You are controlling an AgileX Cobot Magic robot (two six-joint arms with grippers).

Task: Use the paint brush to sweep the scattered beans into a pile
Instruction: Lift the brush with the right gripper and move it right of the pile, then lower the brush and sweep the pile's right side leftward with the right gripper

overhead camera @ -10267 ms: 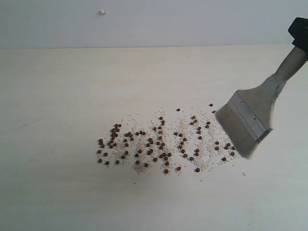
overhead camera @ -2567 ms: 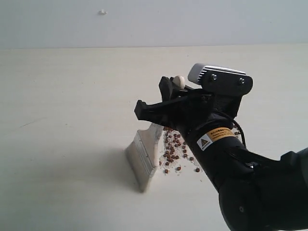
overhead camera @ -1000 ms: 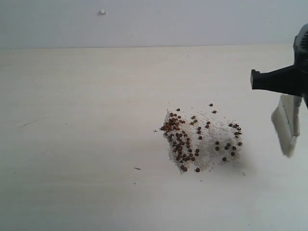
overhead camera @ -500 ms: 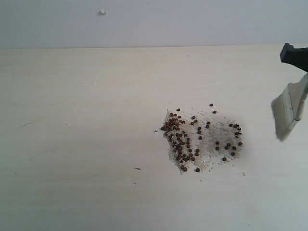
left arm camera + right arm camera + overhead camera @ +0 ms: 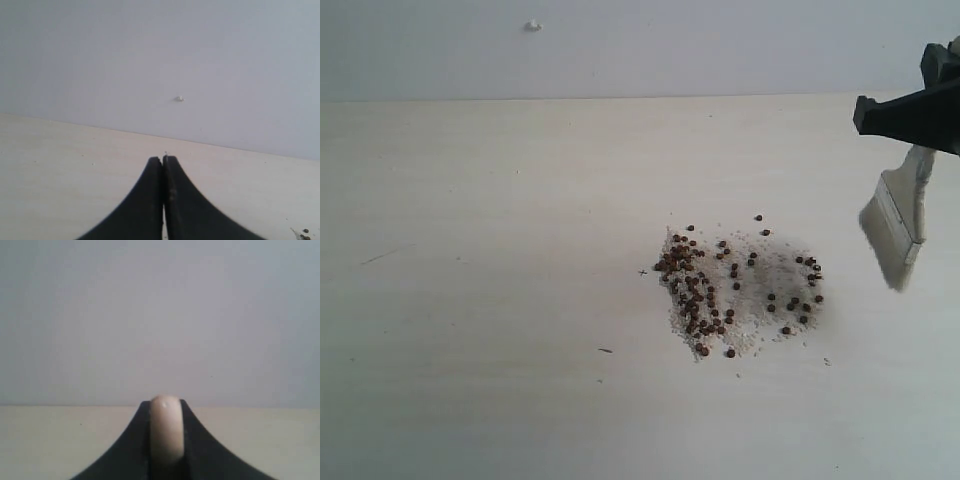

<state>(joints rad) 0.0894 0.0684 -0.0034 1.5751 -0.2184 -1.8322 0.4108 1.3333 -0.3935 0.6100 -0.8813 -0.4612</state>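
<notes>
The beans (image 5: 705, 290) lie in a loose cluster right of the table's middle, densest on its left side, with a smaller group (image 5: 800, 295) to the right, all amid whitish grit. The paint brush (image 5: 895, 225) hangs in the air at the far right, bristles down, clear of the table and to the right of the beans. My right gripper (image 5: 165, 412) is shut on the brush's pale handle end (image 5: 165, 432); its black fingers (image 5: 905, 112) show above the brush. My left gripper (image 5: 163, 159) is shut with nothing in it, over bare table.
The pale wooden table (image 5: 480, 250) meets a grey wall (image 5: 620, 50) at the back. A small white knob (image 5: 533, 25) sticks out of the wall. A few stray specks (image 5: 605, 350) lie left of the beans.
Over ten seconds the wide scatter of beans was swept rightward into a tighter cluster. In the last second the brush hung at the far right and has shifted slightly left.
</notes>
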